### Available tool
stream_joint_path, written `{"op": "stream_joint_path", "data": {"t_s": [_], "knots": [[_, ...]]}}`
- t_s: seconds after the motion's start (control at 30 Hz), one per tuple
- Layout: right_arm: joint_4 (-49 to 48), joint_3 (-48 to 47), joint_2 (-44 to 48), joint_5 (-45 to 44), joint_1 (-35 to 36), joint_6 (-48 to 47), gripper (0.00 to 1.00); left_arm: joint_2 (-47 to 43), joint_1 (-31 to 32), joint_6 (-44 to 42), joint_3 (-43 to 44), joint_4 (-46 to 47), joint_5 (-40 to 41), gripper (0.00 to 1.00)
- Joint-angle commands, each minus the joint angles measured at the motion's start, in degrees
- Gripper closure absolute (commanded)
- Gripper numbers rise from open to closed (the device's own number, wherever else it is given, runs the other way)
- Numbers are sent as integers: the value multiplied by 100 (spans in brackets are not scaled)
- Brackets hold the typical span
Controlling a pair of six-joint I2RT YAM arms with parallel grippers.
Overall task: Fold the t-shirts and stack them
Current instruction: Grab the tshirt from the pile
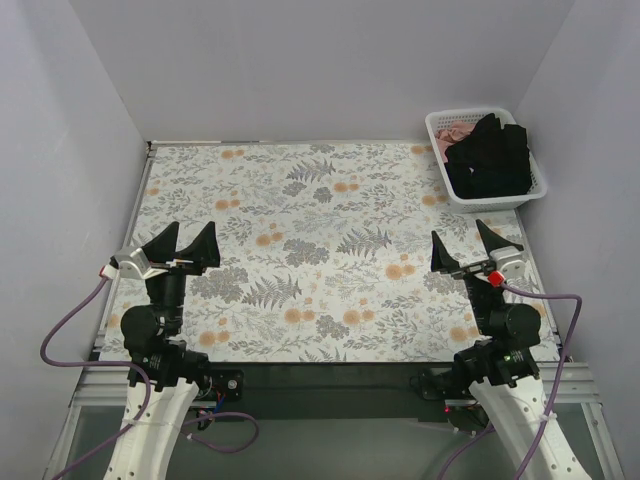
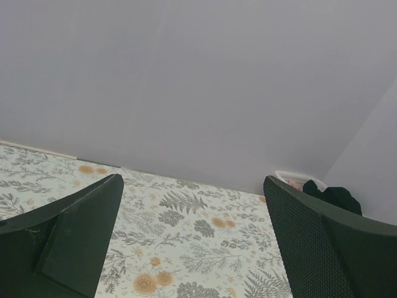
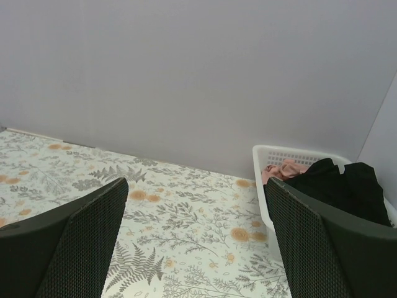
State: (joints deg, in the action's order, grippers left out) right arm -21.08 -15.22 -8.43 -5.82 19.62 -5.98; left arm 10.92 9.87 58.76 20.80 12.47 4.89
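Note:
The black t-shirt (image 1: 490, 160) lies crumpled in the white lattice basket (image 1: 437, 124) at the back right, draped over its rim. The dusty-pink t-shirt (image 1: 458, 131) shows beside it at the basket's far left corner. Both also show in the right wrist view, black (image 3: 338, 186) and pink (image 3: 282, 169). My left gripper (image 1: 186, 244) is open and empty above the table's front left. My right gripper (image 1: 462, 248) is open and empty at the front right, short of the basket. In the left wrist view the basket (image 2: 291, 177) and black shirt (image 2: 338, 197) show far off.
The table is covered with a floral cloth (image 1: 320, 250). Grey walls enclose it on the left, back and right. The basket stands close to the right wall (image 1: 580, 150). The table's front edge runs just ahead of the arm bases.

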Motion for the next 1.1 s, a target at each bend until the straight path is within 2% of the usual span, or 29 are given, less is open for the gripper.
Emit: {"op": "stream_joint_path", "data": {"t_s": [0.0,0.1,0.2,0.27,0.4,0.47,0.53,0.57,0.7,0.9,1.07], "knots": [[-168,-253,-229,-146,25,149,2,-19,-38,82,21,27,-32,3],[-11,-532,-922,-436,25,377,2,-54,-29,275,-14,19,65,3],[402,-981,-2028,-534,25,554,2,-142,-11,399,3,-78,152,2],[630,-1552,-2931,-560,33,939,2,-221,24,495,29,-226,232,2],[894,-2650,-4366,-323,25,967,2,-318,103,846,100,-613,443,2],[1061,-3377,-5208,-750,7,1072,2,-345,182,1031,126,-903,452,2],[1421,-3932,-6060,-937,-194,1107,2,-353,269,1137,188,-1210,495,2],[1597,-4519,-6370,-1060,-326,1177,2,-353,296,1242,197,-1438,513,2],[2616,-6022,-7786,-1219,-1238,1599,2,-239,454,1217,337,-1844,496,2],[2943,-7089,-9289,-1131,-2196,1855,2,-116,525,1094,399,-1932,549,2],[3215,-7890,-10362,-1097,-2673,1855,2,33,525,1058,416,-1932,478,2]]}}
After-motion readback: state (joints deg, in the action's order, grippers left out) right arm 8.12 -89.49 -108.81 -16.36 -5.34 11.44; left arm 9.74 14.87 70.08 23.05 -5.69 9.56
